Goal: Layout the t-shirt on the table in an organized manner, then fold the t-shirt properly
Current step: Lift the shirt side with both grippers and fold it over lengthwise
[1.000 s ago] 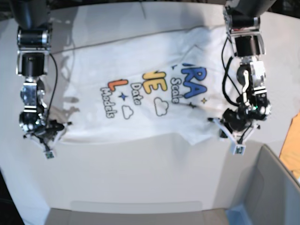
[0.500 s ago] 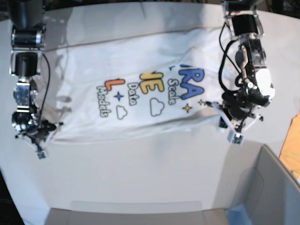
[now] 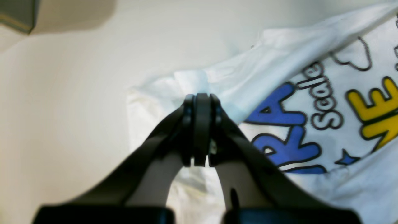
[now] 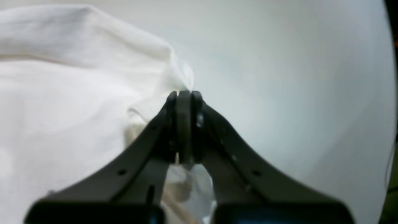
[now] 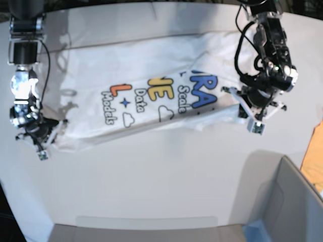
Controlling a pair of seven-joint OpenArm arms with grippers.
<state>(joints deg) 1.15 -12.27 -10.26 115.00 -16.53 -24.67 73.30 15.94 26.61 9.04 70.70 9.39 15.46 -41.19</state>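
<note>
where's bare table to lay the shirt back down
The widest bare patch of the table runs between the t-shirt's near edge and the grey bin. It is crowded at the shirt's two ends, where the left gripper and right gripper are clamped on it.

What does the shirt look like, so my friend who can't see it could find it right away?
Look at the big white table; stretched across its far half, between the two robot arms, lies the t-shirt. Each arm's tool pinches one end: the left tool and the right tool. It is the white cloth with blue, yellow and orange letters, clouds and stars.
</note>
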